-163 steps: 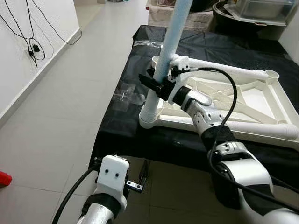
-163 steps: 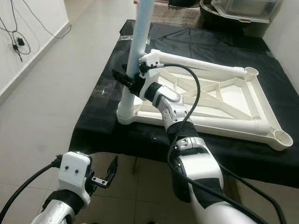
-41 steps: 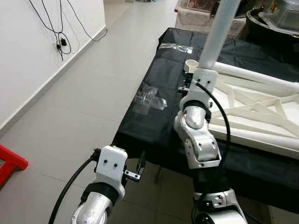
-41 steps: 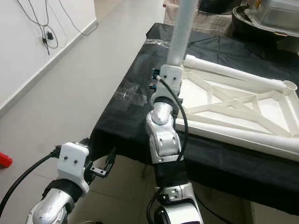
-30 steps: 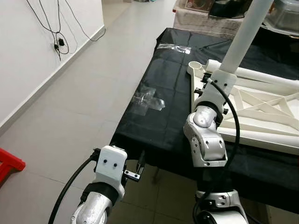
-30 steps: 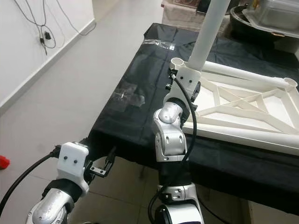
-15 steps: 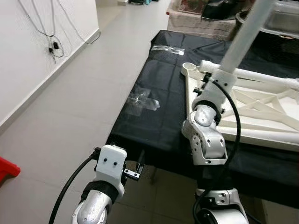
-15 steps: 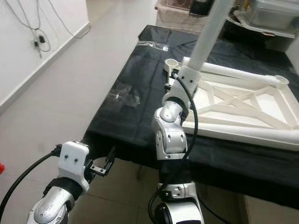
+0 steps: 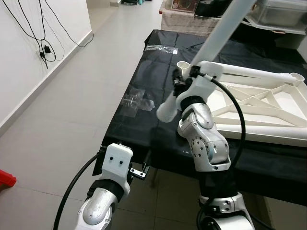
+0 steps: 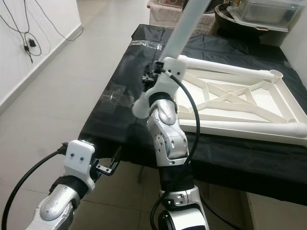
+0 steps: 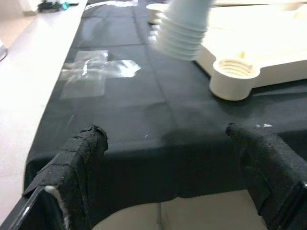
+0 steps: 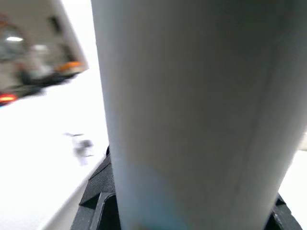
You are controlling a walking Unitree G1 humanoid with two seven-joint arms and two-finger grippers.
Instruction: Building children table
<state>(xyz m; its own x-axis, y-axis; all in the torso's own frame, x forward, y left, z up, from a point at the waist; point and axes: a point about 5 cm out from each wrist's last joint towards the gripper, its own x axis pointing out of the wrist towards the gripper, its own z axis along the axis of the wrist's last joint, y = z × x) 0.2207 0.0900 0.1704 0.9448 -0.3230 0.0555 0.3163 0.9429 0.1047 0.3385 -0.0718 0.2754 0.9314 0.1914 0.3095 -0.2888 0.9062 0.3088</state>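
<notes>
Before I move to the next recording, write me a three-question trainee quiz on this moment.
1. True or false: the white table leg is seated upright in the near-left socket of the tabletop frame.
2. Multiple choice: what lies on the black cloth left of the frame? A) a screwdriver B) strips of clear tape C) a red cup
3. Fill in: the right gripper is holding the ____, while the left gripper is at the near table edge.

Key: 1 false, the leg is tilted with its threaded end in the air, out of the socket. 2 B. 3 table leg.
</notes>
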